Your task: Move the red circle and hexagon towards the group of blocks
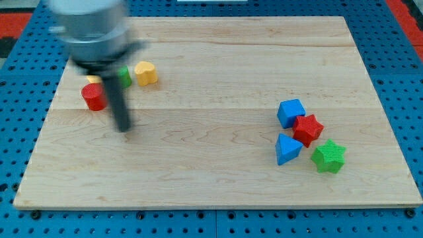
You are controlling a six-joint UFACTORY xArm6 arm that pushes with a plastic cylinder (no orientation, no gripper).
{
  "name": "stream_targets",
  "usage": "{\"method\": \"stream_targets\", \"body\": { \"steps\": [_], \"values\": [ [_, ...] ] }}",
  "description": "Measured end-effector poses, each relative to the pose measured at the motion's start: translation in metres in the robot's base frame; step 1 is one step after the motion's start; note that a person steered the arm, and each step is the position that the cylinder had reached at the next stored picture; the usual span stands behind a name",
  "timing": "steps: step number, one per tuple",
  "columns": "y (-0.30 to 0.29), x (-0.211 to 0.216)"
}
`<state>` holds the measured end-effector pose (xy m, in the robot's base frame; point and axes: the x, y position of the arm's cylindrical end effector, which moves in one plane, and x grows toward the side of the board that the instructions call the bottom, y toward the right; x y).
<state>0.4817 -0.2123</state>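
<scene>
**Tip beside red block, group far at right**

My tip [123,127] sits on the desk [211,178] just right of and below the red circle [94,96], blurred. No hand on this rig, only a rod, so its state can't be told. A green block [124,76] and a yellow block [89,80] are partly hidden behind the rod; yellow heart [145,73] lies near. The hexagon can't be told for sure. Well apart at the view's right: blue cube [291,112], red star [308,129], blue triangle [287,149], green star [328,157], clustered.

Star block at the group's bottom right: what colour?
Green: the green star is clear in the camera view, just right of the blue triangle.
</scene>
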Motion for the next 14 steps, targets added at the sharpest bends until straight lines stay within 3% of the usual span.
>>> {"method": "stream_targets", "body": {
  "steps": [1, 2, 5, 6, 7, 9, 10, 11, 13, 14],
  "values": [
    [-0.064, -0.036],
    [-0.027, -0.064],
    [0.277, -0.020],
    [0.307, -0.011],
    [0.237, -0.027],
    [-0.030, -0.053],
    [-0.050, -0.100],
    [0.022, -0.111],
    [0.185, -0.073],
    [0.118, -0.069]
  ]
}}
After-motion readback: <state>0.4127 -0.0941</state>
